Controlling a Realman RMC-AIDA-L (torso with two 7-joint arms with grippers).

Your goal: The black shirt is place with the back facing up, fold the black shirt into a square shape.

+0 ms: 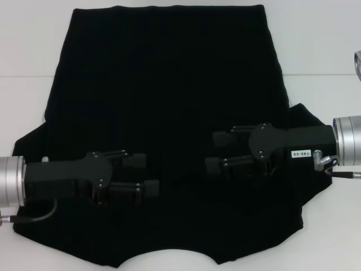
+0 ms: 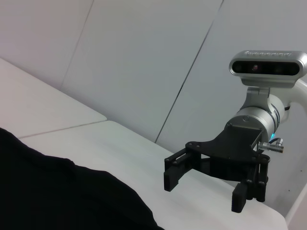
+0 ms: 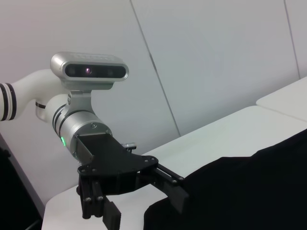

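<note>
Head view shows the black shirt [image 1: 169, 113] spread flat across the frame's middle, neckline at the bottom edge. The left gripper [image 1: 148, 175] and right gripper [image 1: 217, 151] hover above it, jaws parted, holding nothing. Risk: uneven pinches could bunch fabric, skewing the fold.

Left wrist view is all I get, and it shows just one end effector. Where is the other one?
Observer: The left end effector is over the black shirt, on the robot's left side, open.
Operator: Is the one I see over the shirt too?
Observer: Yes. The head view shows the right end effector over the shirt's right part, open, pointing toward the left one.
Operator: Is the shirt folded yet?
Observer: No. It lies spread flat with both sleeves out and the curved neckline at the edge nearest the robot.
</note>
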